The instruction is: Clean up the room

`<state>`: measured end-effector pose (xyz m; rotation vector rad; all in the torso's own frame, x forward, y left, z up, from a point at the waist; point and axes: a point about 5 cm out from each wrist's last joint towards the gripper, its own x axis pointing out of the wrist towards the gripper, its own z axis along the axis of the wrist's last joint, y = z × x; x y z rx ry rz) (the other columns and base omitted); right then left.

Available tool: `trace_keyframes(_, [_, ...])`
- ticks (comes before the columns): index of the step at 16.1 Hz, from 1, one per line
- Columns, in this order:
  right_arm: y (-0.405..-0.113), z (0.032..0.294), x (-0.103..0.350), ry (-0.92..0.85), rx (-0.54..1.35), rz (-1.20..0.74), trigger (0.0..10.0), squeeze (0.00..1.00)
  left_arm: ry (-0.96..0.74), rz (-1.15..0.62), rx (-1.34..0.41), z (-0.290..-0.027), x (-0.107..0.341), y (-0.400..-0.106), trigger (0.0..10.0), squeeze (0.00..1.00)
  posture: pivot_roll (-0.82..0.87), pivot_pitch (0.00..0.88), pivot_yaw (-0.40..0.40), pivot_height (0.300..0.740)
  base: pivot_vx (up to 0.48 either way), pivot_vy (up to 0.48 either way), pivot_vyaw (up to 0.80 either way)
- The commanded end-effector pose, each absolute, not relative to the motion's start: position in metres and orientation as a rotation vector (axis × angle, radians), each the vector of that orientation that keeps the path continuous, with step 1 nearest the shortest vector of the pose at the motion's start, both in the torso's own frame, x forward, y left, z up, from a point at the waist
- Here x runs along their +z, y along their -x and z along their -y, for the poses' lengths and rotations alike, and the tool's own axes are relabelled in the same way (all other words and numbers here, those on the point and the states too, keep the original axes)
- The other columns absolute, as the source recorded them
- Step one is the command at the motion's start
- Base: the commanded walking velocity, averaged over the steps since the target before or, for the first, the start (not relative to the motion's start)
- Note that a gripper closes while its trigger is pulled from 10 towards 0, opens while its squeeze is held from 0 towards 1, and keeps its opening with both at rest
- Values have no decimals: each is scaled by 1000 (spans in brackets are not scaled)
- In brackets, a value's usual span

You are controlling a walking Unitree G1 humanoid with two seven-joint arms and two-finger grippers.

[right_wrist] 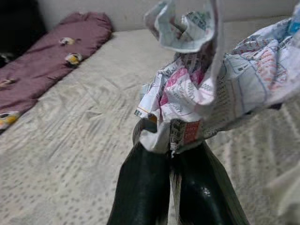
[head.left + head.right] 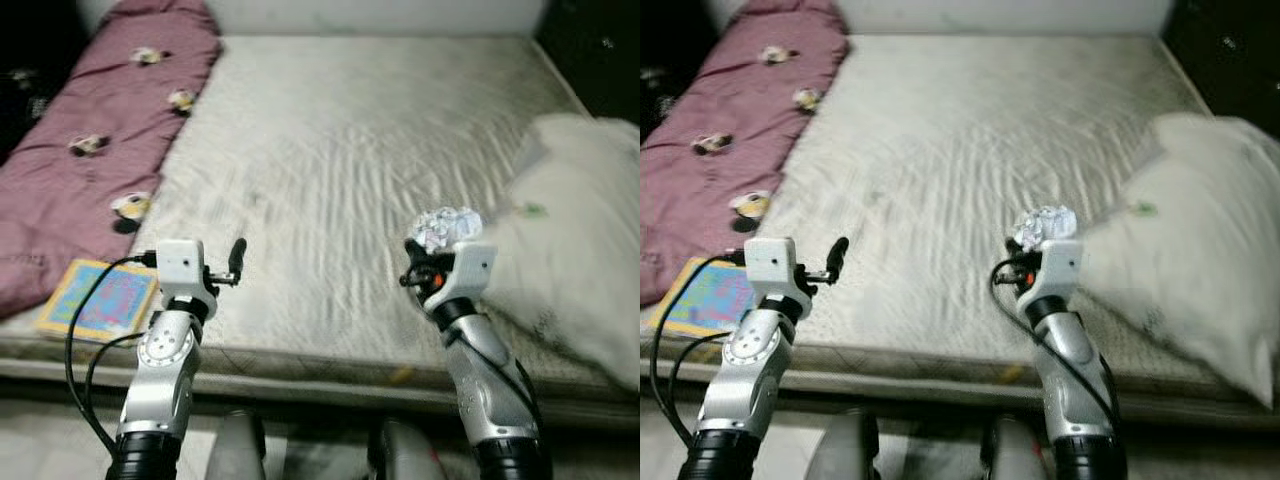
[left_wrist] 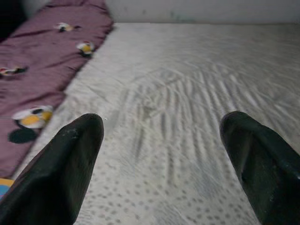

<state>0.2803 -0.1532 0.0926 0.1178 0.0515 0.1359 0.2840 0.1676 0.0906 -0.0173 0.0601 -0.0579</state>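
Out past the left gripper lay the maroon quilt, with a colourful book just beside that arm at the bed's edge. The left gripper hung released, fingers spread wide over the bare mattress. The right gripper was clenched on a crumpled paper wad, which sat bunched above its fingertips, clear of the mattress. Carrying it off well likely called for a firm pinch and a level wrist, keeping clear of the white pillow to its right.
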Motion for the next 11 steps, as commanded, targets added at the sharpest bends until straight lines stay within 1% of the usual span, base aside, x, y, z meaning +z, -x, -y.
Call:
trace_keyframes(1, [-279,155,91,-119,128,-60,10000,0,9,-71,-59,-169,90,-283,10000,0,-55,0,27,713,0,0,0])
trace_keyframes(3, [-275,156,95,-103,162,-19,10000,0,12,-76,-59,-168,88,-282,10000,0,-53,0,24,713,0,0,0])
trace_keyframes(4, [-277,161,89,-88,109,-60,10000,0,11,-75,-64,-166,88,-281,10000,0,-53,0,22,728,0,0,0])
trace_keyframes(5, [-278,162,89,-98,95,-63,10000,0,12,-76,-65,-166,88,-280,10000,0,-50,0,18,740,0,0,0])
trace_keyframes(11, [-276,163,87,-71,80,-70,10000,0,10,-76,-54,-164,87,-282,10000,0,-52,0,10,740,0,0,0])
